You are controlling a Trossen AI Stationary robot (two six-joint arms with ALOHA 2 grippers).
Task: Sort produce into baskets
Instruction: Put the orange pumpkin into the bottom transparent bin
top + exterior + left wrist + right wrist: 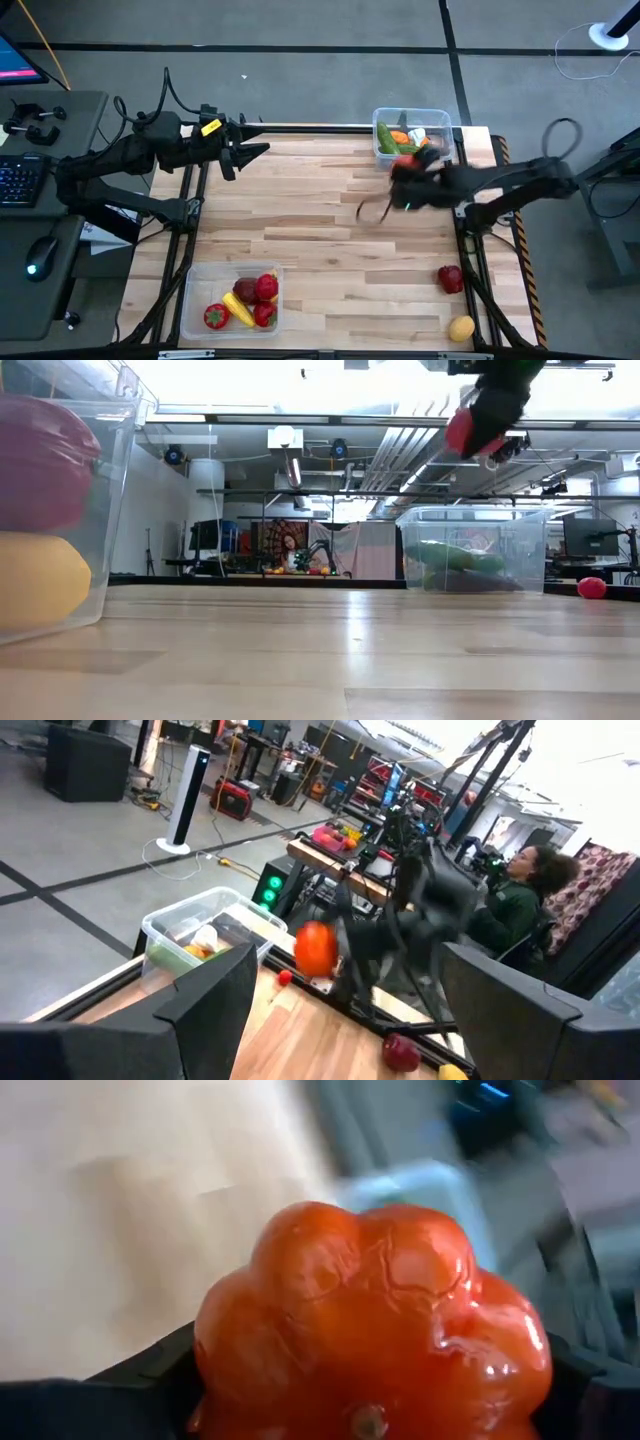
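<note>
Right gripper (405,168) clenched on red bell pepper (370,1325), vegetable basket (438,120) just beyond; left gripper (248,152) released, empty.

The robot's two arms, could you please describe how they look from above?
Both arms are dark, jointed and slim, with black cables looping off them. The left arm carries a yellow tag near its two-fingered left gripper. The right arm ends in the right gripper.

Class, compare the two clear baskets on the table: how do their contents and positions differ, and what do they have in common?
The far basket sits at the table's far edge on the right arm's side; the near basket sits at the near edge on the left arm's side. The far basket holds green, orange and white pieces; the near basket holds red, yellow and dark purple ones. Both are clear rectangular tubs with rounded corners.
</note>
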